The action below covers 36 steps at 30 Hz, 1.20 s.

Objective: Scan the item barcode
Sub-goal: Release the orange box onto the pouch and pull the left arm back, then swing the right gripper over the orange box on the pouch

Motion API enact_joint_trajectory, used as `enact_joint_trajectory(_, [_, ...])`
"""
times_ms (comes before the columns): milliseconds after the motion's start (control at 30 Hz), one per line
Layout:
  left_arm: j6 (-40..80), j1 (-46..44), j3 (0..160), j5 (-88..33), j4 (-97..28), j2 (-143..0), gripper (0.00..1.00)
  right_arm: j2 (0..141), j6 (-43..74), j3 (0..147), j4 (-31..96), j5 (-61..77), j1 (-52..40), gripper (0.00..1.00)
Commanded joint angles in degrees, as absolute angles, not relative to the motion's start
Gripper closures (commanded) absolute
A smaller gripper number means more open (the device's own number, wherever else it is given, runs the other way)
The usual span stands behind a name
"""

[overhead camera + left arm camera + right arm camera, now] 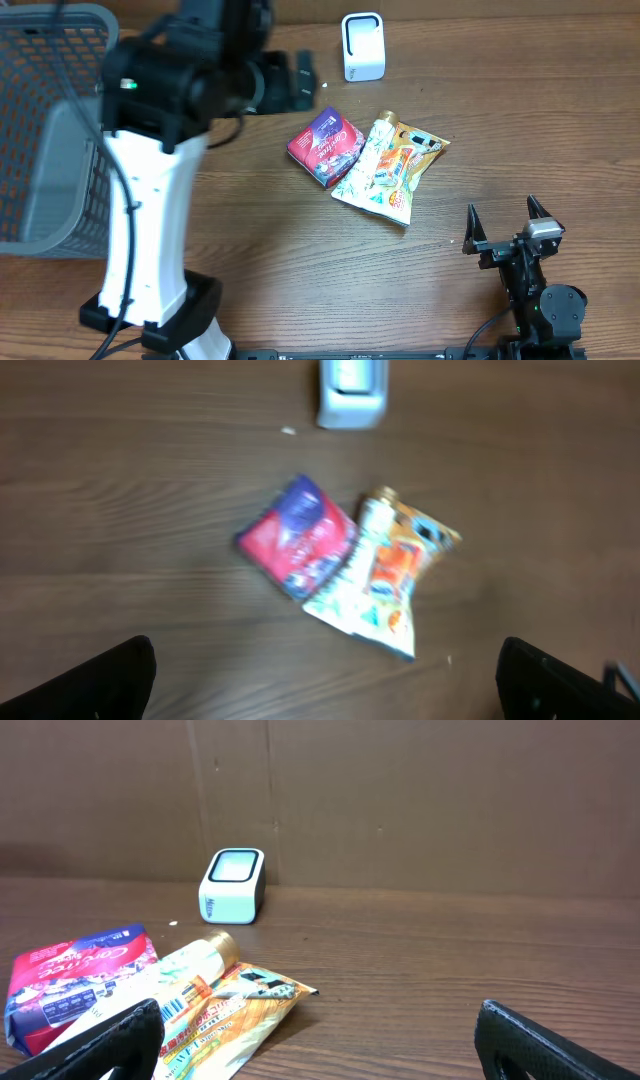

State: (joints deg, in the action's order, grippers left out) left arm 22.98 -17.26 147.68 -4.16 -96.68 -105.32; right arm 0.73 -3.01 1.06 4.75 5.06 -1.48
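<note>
On the left side of the brown wooden table (300, 270) stands a grey mesh basket (40, 60), the biggest thing in the overhead view. It runs out of the picture at the left edge. Just to the right of it, the left arm (150, 210) rises from its base at the near edge. It has a white link and a black upper part, and it covers a part of the basket's right wall. The left gripper (300, 80) points to the right, over the far side of the table. In the left wrist view its two dark fingers (100, 685) sit in the bottom corners, wide apart, and the table and the packets show between them. The right arm (545, 300) is low at the near right corner. The right gripper (503, 228) also has its jaws spread wide and holds nothing. It is well apart from the packets.

Near the middle of the table three packets lie flat together. The orange snack bag (415, 155) is at the right. The white tube (362, 165) lies against its left side, and the red and purple packet (325, 146) touches the tube at the left. The white scanner (362, 46), the smallest thing, stands at the far edge, apart from the packets and just right of the left gripper.
</note>
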Motion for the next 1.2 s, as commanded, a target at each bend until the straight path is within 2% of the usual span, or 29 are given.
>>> enact_joint_trajectory(0, [25.58, -9.30, 146.08, -3.07, -96.82, -100.68, 0.00, 0.16, -3.05, 0.47, 4.54, 4.54, -0.99, 0.00])
enact_joint_trajectory(200, [20.62, -0.93, 143.96, -5.02, -96.82, -100.53, 0.00, 0.16, -3.05, 0.47, 4.54, 4.54, -0.99, 0.00])
enact_joint_trajectory(633, [23.77, 7.99, 141.56, -3.81, -96.79, -101.19, 0.00, 0.16, -3.03, 0.47, 3.44, 4.60, -0.99, 0.00])
enact_joint_trajectory(700, [23.79, 7.97, 141.56, -3.86, -96.79, -101.19, 0.00, 0.16, -2.74, 0.47, -1.83, 10.17, -1.02, 0.00])
enact_joint_trajectory(833, [23.81, 7.94, 141.56, -3.88, -96.79, -101.19, 0.00, 0.16, -2.63, 0.47, -15.38, 32.51, -0.99, 0.00])
enact_joint_trajectory(933, [23.79, 7.94, 141.56, -3.88, -96.79, -101.19, 0.00, 0.16, -2.63, 0.47, -25.54, 42.59, -0.99, 0.00])
enact_joint_trajectory(1100, [23.81, 7.90, 141.56, -3.86, -96.79, -101.21, 0.00, 0.16, -2.61, 0.80, -36.40, 44.45, -0.99, 0.00])
enact_joint_trajectory(1167, [23.79, 7.90, 141.56, -3.88, -96.79, -101.19, 0.00, 0.19, -2.61, 2.83, -36.80, 42.96, -0.99, 0.00])
